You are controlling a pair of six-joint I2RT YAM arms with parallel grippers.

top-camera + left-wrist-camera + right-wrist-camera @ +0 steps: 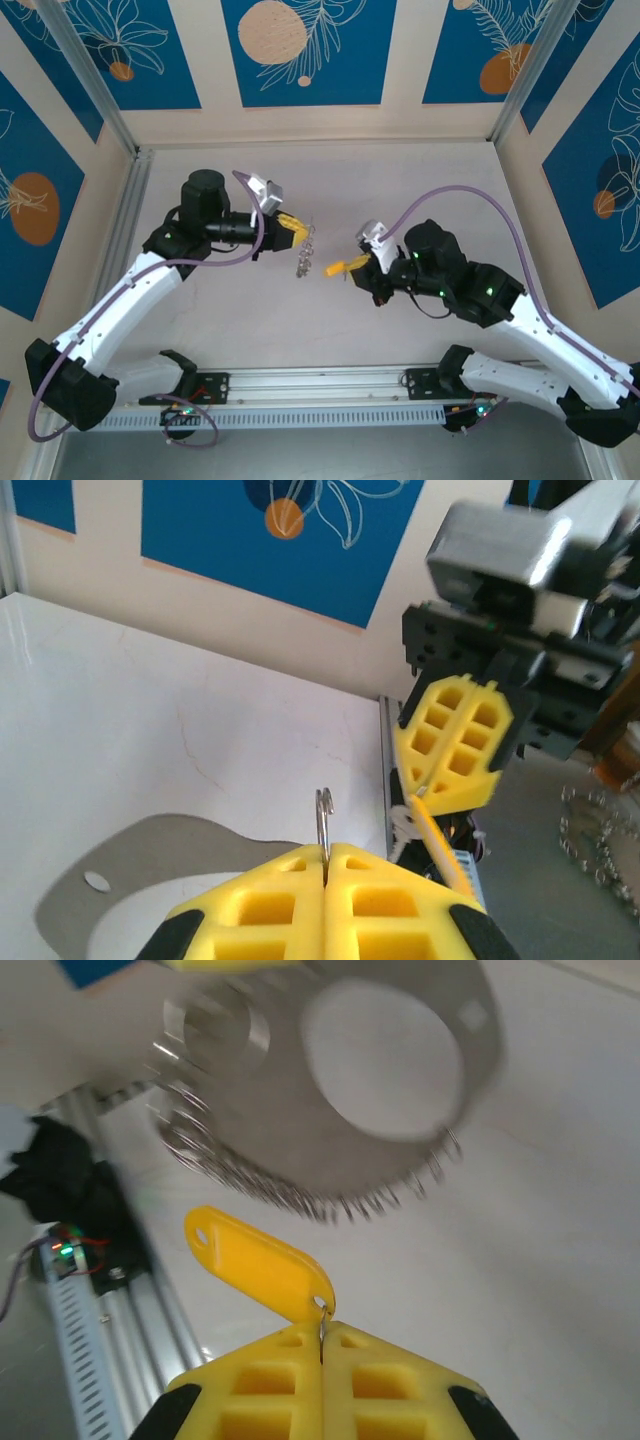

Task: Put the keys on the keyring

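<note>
Left pincer (296,233) clamps the keyring (306,252), right pincer (354,265) pinches the yellow-orange key (335,267) just beyond its tips; best line key eye up with keyring's wire end, slowly.

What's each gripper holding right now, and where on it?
Left fingers pinch the keyring by its thin metal edge; right fingers pinch the yellow key by the small metal loop at its end.

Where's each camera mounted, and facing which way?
Top external: above and behind the robot, looking down at the table; both arms show.
Left wrist: looks over the shut left gripper toward the right gripper.
Right wrist: looks over the right gripper, shut on the yellow key, at the keyring.
Shared: all three show the yellow key.
</note>
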